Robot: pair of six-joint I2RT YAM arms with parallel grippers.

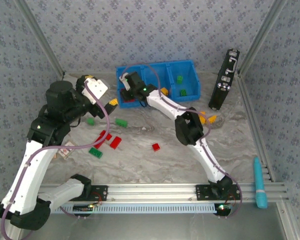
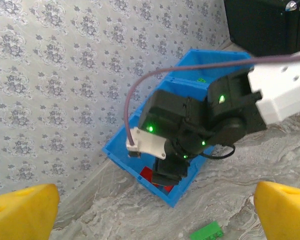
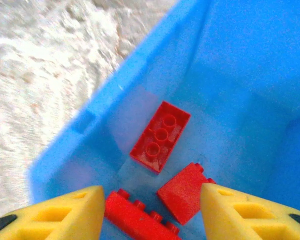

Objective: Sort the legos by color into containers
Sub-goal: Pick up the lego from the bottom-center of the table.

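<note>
The blue bin (image 1: 187,67) stands at the back of the table. My right gripper (image 1: 127,89) hangs over its left compartment, open. In the right wrist view three red legos lie on the blue floor below the gripper (image 3: 151,200): one upside down (image 3: 160,136), one tilted by the right finger (image 3: 182,195), one long (image 3: 137,215). None is between the pads. My left gripper (image 1: 110,98) is open and raised left of the bin; its yellow fingers (image 2: 20,212) frame the bin (image 2: 120,150) and the right gripper (image 2: 177,172). Green legos (image 1: 180,79) lie in the right compartment.
Loose legos lie on the table: red (image 1: 115,142) (image 1: 155,146), green (image 1: 95,152) (image 1: 121,122), orange-yellow (image 1: 207,119). A black upright case (image 1: 224,80) stands right of the bin. A teal tool (image 1: 260,182) lies at the right edge.
</note>
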